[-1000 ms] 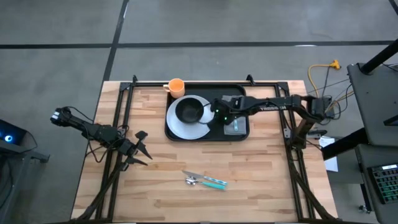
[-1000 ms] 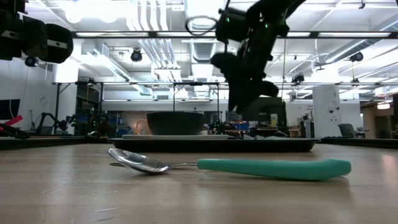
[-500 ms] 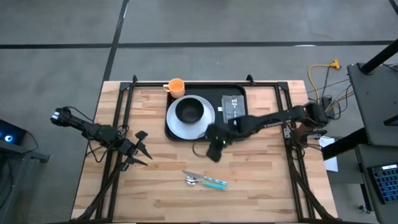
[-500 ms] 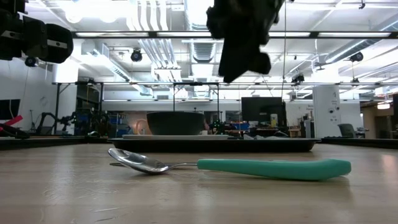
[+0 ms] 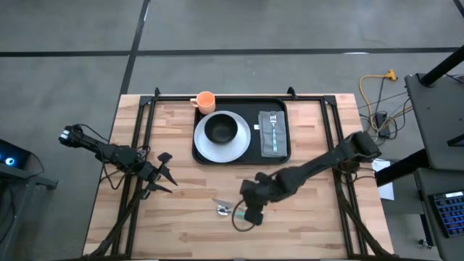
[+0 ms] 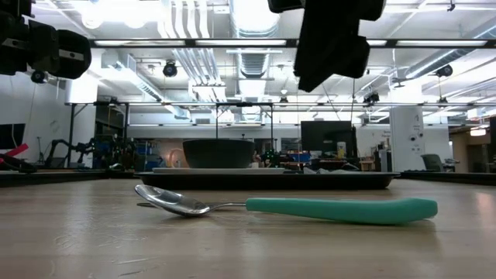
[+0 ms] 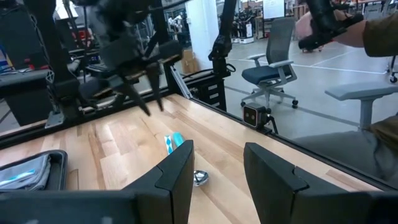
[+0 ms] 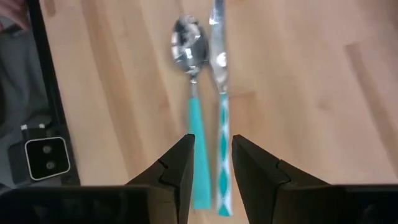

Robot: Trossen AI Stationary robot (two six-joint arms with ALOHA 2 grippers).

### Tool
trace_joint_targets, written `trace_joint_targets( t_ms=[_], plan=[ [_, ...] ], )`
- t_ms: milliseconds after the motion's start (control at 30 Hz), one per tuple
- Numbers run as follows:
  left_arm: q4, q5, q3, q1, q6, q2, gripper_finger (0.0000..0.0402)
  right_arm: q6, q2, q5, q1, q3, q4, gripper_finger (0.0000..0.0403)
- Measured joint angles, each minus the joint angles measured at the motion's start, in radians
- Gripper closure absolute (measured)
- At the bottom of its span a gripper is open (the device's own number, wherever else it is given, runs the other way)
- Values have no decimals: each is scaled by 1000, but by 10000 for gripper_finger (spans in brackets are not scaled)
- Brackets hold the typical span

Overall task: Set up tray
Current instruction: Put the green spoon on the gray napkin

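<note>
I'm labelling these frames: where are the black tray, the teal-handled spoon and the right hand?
Flat black rectangular tray (image 5: 242, 156): high view, near rim.
Teal-handled metal spoon (image 8: 189, 50): right wrist view, bowl.
Right hand (image 8: 210, 163): right wrist view, between fingertips.

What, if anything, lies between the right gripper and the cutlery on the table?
Nothing visible. The right gripper hangs open directly above the teal-handled spoon and knife, which lie side by side on the bare wooden table.

Bright ceiling lights glare overhead, silhouetting the blurred right gripper (image 6: 332, 46)
</note>
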Motion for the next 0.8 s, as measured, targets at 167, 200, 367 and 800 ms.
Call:
trace_joint_targets(
  t_ms=[167,200,367,800],
  plan=[
    [0,0,0,0,0,0,279,-27,100,1,36,94,-35,305],
    [0,0,0,0,0,0,279,-34,121,1,40,119,-61,305],
    [0,0,0,0,0,0,279,-51,237,1,47,265,-200,307],
    [0,0,0,0,0,0,279,-90,472,-32,46,554,-385,328]
  ],
)
